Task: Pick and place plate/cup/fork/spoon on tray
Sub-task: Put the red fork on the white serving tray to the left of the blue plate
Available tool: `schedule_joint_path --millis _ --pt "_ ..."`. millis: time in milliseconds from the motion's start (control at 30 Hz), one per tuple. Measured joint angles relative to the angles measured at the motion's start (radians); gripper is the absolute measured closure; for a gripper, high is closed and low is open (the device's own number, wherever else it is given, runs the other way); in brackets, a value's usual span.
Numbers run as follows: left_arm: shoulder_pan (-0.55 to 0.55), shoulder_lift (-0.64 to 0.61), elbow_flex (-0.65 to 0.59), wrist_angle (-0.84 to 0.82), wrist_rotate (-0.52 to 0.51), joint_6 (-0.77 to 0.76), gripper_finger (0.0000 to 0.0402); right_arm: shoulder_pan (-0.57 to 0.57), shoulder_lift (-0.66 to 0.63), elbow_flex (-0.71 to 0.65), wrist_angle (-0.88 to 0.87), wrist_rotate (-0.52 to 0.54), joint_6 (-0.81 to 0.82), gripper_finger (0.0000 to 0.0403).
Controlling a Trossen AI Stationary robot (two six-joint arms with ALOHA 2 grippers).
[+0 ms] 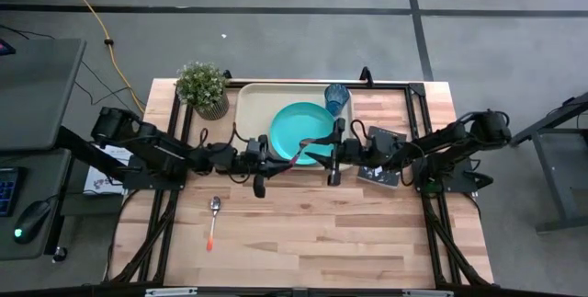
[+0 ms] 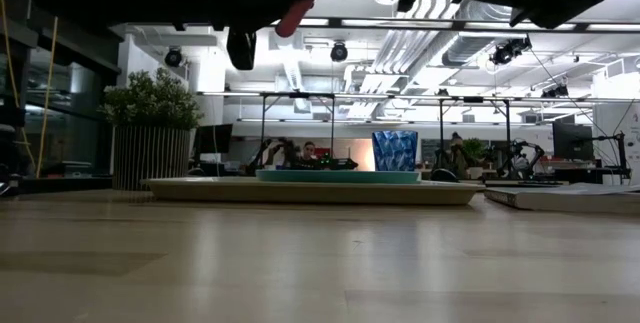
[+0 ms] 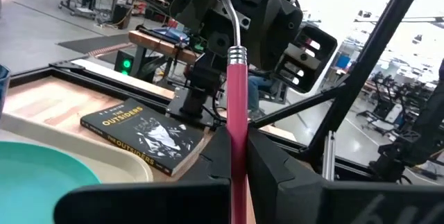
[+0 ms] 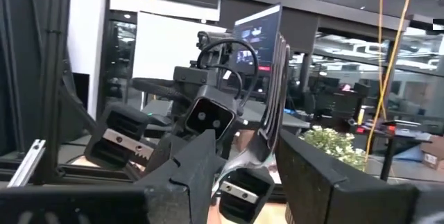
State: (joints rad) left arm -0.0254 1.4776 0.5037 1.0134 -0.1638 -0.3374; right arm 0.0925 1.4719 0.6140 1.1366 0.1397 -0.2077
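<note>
Wooden table [image 1: 367, 242] carries the work, with a black frame along its sides. Cream tray [image 1: 253, 113] lies at the far middle; the teal plate [image 1: 299, 127] sits in it and the blue cup [image 1: 336, 97] stands upright in its far right corner, so two of the four pieces look placed. Both arms meet over the plate's near edge. Left tool [image 1: 274, 161] is clamped on the red-pink handle of the fork [image 1: 308, 146], held in the air with the tines reaching toward the right tool [image 1: 333, 150]; in the right wrist view the tines stand between that tool's fingers, which seem not quite closed on them — likely a hand-over, though the contact is hard to read. The spoon [image 1: 213, 221] lies alone on bare wood, near left, well apart from the tray, not yet picked. A potted plant [image 1: 204, 87] stands just beside the tray's far left corner; a dark book [image 1: 383, 156] lies to the tray's right, under the right arm. Room beyond: grey floor with dark lines, a yellow cable, desks at both sides, workshop racks and ceiling lights.
</note>
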Motion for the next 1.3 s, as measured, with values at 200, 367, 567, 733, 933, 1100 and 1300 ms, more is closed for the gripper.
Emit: schedule_joint_path --millis 200,367,567,733,933,1100,1300 --pt "0.0 0.0 0.0 0.0 0.003 -0.001 0.0401 0.0 0.0 0.0 0.011 0.0 0.001 0.0263" --pt "0.0 0.0 0.0 0.0 0.004 -0.001 0.0401 -0.001 0.0 0.0 0.028 0.015 0.023 0.0311" --pt "-0.001 0.0 0.0 -0.014 0.008 0.004 0.0401 -0.001 -0.001 0.0 0.034 0.018 0.025 0.0394" --pt "-0.001 -0.021 0.0 -0.098 -0.081 0.035 0.0378 0.0 -0.022 0.0 -0.034 0.081 0.016 0.04" --pt "-0.008 -0.142 0.0 -0.271 -0.199 0.091 0.0304 0.002 -0.138 0.0 -0.297 0.122 0.02 0.0401" --pt "-0.035 -0.264 0.0 -0.395 -0.211 0.106 0.0248 0.01 -0.252 0.0 -0.545 0.122 0.04 0.0402" --pt "-0.081 -0.314 0.0 -0.421 -0.21 0.106 0.0204 0.052 -0.284 0.0 -0.624 0.09 0.053 0.0402"
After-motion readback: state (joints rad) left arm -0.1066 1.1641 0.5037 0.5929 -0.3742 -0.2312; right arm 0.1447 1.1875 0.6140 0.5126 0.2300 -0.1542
